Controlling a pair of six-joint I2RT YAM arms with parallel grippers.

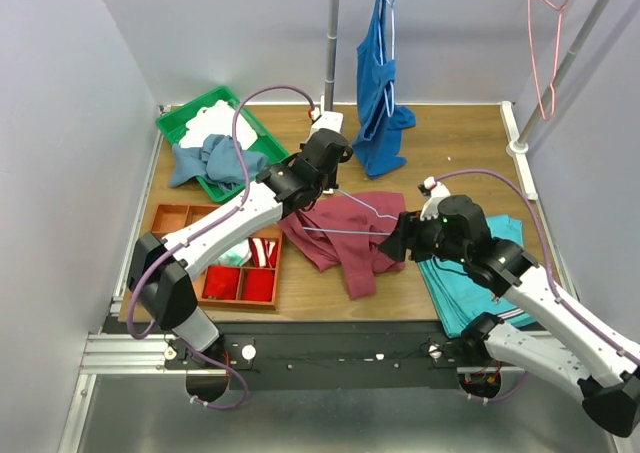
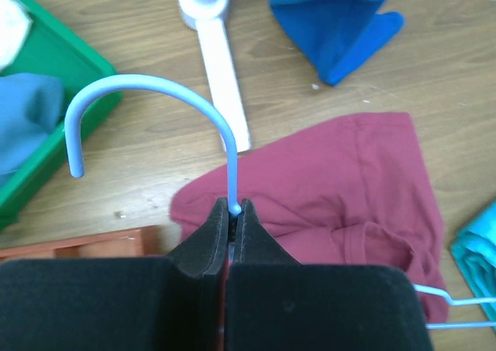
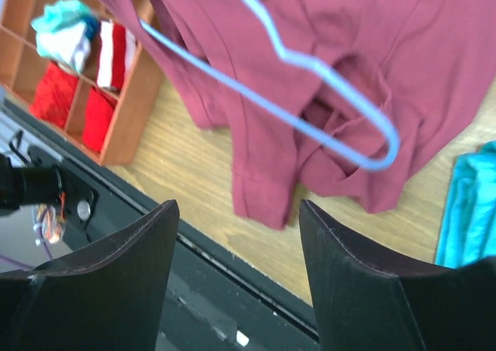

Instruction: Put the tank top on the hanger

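While the tank top lies rumpled on the desk, approx mid-desk, its left part is lifted, hung on the hanger's left end. So the job looks partly done: cloth already on the wire at the left shoulder.

The hanger sits over the tank top, its triangle slanting across the cloth. One rounded shoulder end is above a bunched fold near what may be an armhole or neck opening. Can't tell if that tip is inside the fold or just above it.

Left claw is clenched on the hanger's neck just below the hook, at the tank top's far edge. It's prob. held there so the frame is steady & angled while the cloth gets worked on.

Right claw hangs released, jaws wide, nothing between them, at the tank top's right edge. It looks poised to pinch a strap or fold & pull it over that shoulder end. Risk: the thin wire may swivel in the grip.

Further out:
- turquoise trousers, right of the tank top
- compartment box, left of it
- green tray, beyond it to the left
- blue top, hanging behind it
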